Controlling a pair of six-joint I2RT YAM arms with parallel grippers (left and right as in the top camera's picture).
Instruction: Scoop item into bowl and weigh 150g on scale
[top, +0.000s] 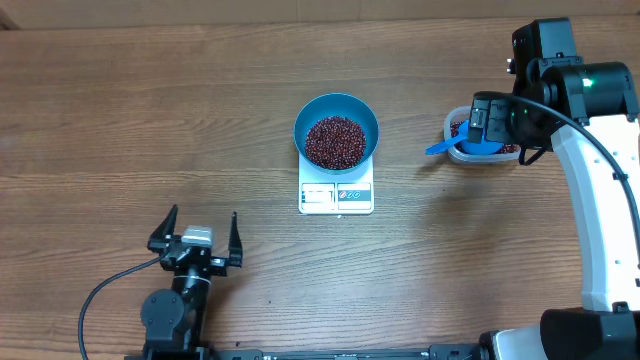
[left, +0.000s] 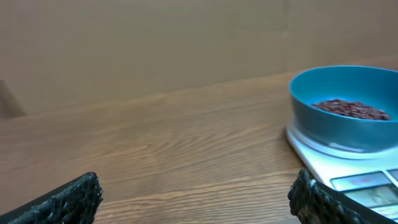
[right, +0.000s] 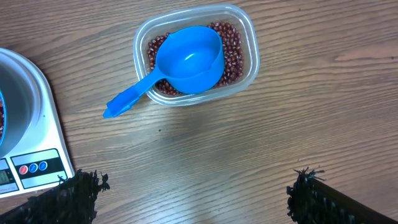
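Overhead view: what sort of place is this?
Probably a robot lab bench: plain wooden table, left arm and right arm at its near edge, scale carrying a bowl of beans.

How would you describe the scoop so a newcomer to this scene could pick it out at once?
On the wooden table, look right of the white scale carrying the blue bowl, to the clear tub of beans. The scoop lies in that tub, cup empty, handle sticking out over the rim toward the scale. It is the only blue thing with a handle.
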